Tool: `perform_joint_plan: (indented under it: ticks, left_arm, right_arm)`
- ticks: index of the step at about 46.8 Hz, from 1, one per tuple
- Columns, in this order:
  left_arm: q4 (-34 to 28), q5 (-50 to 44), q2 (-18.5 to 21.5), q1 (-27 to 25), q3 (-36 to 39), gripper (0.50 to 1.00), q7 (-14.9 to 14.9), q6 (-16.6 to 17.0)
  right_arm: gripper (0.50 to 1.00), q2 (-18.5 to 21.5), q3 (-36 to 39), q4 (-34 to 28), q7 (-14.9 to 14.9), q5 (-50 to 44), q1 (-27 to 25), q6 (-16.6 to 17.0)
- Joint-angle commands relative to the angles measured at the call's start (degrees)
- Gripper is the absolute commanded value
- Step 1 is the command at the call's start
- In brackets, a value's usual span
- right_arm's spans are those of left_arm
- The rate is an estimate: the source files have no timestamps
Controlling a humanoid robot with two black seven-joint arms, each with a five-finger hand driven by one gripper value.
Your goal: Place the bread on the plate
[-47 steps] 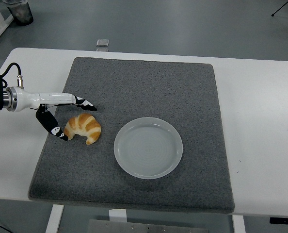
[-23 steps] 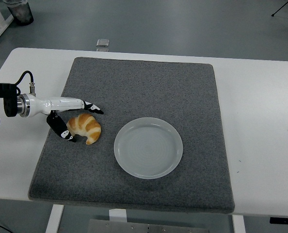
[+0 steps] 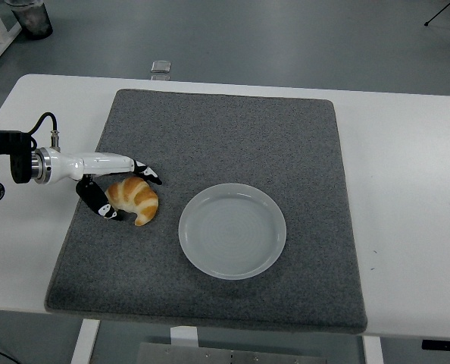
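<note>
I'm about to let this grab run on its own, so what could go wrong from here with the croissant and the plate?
1. The left hand only brackets the croissant's left end, one finger above and one below, so it may pivot or slip out when lifted.
2. The croissant sits on the grey mat; closing fingers could push it sideways instead of gripping.
3. The plate has a shallow rim, so a tilted release might roll off.

left arm point(image 3: 5, 163) cut off at left edge

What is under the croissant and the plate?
A gray mat lies under both the croissant and the empty plate, and it sits on the white table. The mat covers the table beneath it.
</note>
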Motion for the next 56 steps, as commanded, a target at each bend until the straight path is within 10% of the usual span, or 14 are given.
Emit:
perform_joint_plan:
  ticks: [1, 12, 22, 56]
  left_arm:
    - [0.01, 0.67, 0.0, 0.15, 0.0, 0.849, 0.0, 0.13]
    - [0.27, 1.28, -0.08, -0.11, 0.44, 0.726, 0.0, 0.83]
    - [1.32, 1.9, -0.88, -0.29, 0.44, 0.5, 0.0, 2.85]
    - [1.24, 0.58, -0.26, -2.05, -1.32, 0.5, -0.09, 4.35]
  right_arm:
    - [0.952, 0.0, 0.0, 0.0, 0.0, 0.0, 0.0, 0.0]
    - [0.952, 0.0, 0.0, 0.0, 0.0, 0.0, 0.0, 0.0]
    - [0.952, 0.0, 0.0, 0.0, 0.0, 0.0, 0.0, 0.0]
    - [0.952, 0.0, 0.0, 0.0, 0.0, 0.0, 0.0, 0.0]
